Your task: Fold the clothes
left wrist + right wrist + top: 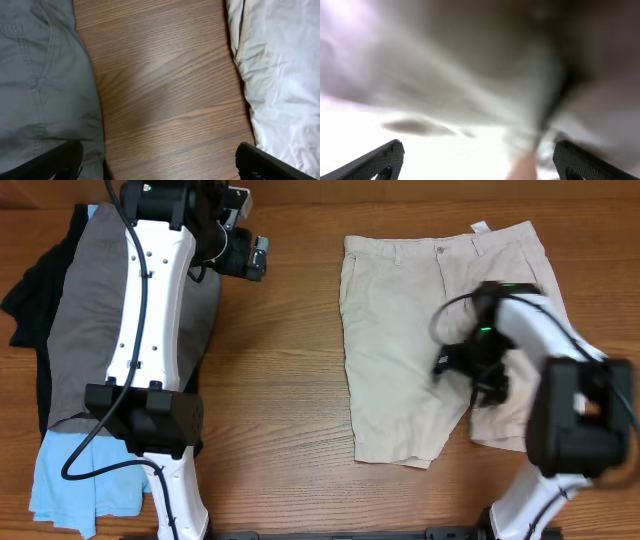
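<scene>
Overhead view: we see the beige shorts (400, 350) spread flat on the right half of the table (290, 380). The waistband points away from the arm bases and both legs point toward them. A small white tag (478, 227) sits at the waistband. The right gripper (478, 375) hangs over the crotch area, motion-blurred. Its wrist view is smeared too, but we make out both fingers (380, 157) spread wide, released, with pale cloth right in front. We cannot tell whether it touches the cloth. The left gripper (250, 258) is over bare table between the shorts and a pile at the table's left, also released. In its wrist view the fingers (55, 160) stand far apart with only wood between them. Grey shorts (40, 75) top that pile, with a black garment (25, 300) and a light-blue garment (70, 480) beneath.
</scene>
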Controlling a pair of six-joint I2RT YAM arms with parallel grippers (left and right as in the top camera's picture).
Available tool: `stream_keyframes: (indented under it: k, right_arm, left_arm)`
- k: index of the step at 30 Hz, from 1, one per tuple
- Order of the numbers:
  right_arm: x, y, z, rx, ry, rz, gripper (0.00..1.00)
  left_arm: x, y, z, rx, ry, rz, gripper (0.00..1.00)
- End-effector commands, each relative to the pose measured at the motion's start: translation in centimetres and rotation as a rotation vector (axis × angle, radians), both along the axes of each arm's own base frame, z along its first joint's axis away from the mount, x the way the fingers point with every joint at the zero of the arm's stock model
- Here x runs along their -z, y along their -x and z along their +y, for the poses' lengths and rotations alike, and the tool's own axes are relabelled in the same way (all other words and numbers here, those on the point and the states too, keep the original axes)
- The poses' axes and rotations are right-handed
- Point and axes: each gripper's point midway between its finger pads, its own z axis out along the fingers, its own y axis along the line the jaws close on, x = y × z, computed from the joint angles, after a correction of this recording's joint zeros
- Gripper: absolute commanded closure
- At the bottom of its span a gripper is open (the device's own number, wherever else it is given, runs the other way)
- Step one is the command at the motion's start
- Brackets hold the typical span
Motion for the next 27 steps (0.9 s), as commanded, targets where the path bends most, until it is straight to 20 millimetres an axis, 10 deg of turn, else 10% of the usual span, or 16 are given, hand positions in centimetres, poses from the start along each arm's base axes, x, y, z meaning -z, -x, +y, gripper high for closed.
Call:
stream_keyframes:
  k: [1,4,11,21,27]
  right_arm:
    - [-6.5,-0.8,-2.9,0.031,-0.034,-0.230,0.00]
    - [-11.5,-0.4,-2.7,0.001,-0.088,-0.414,0.00]
    - [-16.4,1.1,-2.1,-0.016,-0.072,-0.582,0.00]
    - [-16.8,2.5,-1.6,-0.015,-0.087,-0.557,0.00]
    - [-16.8,2.5,-1.6,-0.015,-0.087,-0.558,0.00]
  left_arm:
    - [1.4,0.1,-1.9,0.097,-0.023,0.021,0.00]
    - [1.6,-0.9,-3.7,0.131,-0.013,-0.022,0.00]
    - [2.7,-5.2,-9.9,0.245,0.084,-0.175,0.00]
    - [14.0,-9.6,-20.1,0.382,0.243,-0.203,0.00]
    - [19.2,-9.4,-22.6,0.362,0.278,-0.143,0.01]
